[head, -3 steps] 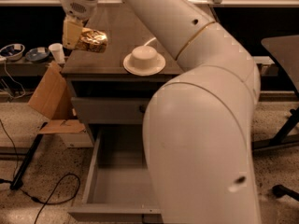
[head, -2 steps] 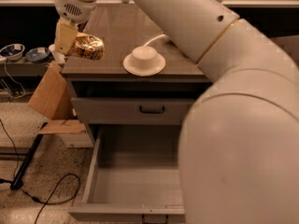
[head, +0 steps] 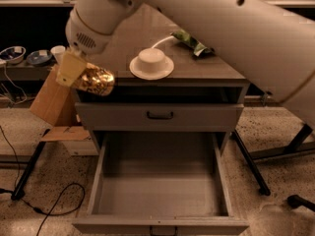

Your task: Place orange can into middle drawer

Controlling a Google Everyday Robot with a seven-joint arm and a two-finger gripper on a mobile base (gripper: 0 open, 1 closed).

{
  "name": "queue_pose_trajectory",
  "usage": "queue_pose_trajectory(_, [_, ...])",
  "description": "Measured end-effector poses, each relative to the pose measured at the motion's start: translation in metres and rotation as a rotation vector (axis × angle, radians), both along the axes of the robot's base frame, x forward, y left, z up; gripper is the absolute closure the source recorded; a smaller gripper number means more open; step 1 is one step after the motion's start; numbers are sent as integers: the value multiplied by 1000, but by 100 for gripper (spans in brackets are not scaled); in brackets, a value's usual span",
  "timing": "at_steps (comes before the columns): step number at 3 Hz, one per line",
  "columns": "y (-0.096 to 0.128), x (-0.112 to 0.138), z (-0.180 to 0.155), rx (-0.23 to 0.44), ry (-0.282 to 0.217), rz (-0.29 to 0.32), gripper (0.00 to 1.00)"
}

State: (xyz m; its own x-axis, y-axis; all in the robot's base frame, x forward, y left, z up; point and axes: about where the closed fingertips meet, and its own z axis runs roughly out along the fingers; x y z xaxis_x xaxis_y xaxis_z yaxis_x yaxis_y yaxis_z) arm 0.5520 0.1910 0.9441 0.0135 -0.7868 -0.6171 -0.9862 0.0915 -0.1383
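Orange can [head: 94,81], a shiny golden-brown foil packet with wrinkles, hangs in the air just off the front left corner of the grey cabinet [head: 219,67]. It sits level with the cabinet's top edge and touches no surface.

The white robot arm [head: 221,23] is the biggest thing in view. It sweeps from the right side across and above the cabinet's top, down to that same left corner. The cabinet stands in the middle of the view with a brown top.

The middle drawer [head: 160,193] is pulled far out from the cabinet's lower front. It is wide and grey, with a plain floor and side walls, and nothing lies inside it. Above it, a shallower drawer front [head: 211,117] with a black bar handle [head: 160,115] sits flush in the cabinet, with a dark slot over it.

A cardboard box [head: 51,102] leans on the floor to the cabinet's left. A white bowl [head: 151,59] rests on the cabinet's top near its front edge, well to the right of the can. A green chip bag [head: 193,42] lies further back on the top, toward its right side.

The gripper [head: 78,75] is at the cabinet's front left corner, below the arm's rounded wrist. Its yellowish fingers [head: 70,68] are clenched on the left end of the can.
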Motion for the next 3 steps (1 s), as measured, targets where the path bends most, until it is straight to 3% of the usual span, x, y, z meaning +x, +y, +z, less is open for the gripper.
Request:
queue_pose_trajectory(1, [-18, -32, -46, 67, 21, -87, 100])
queue_pose_trajectory(2, [-20, -44, -113, 84, 58, -150, 100])
queue_pose_trajectory(3, [-6, -56, -188, 94, 105, -182, 100])
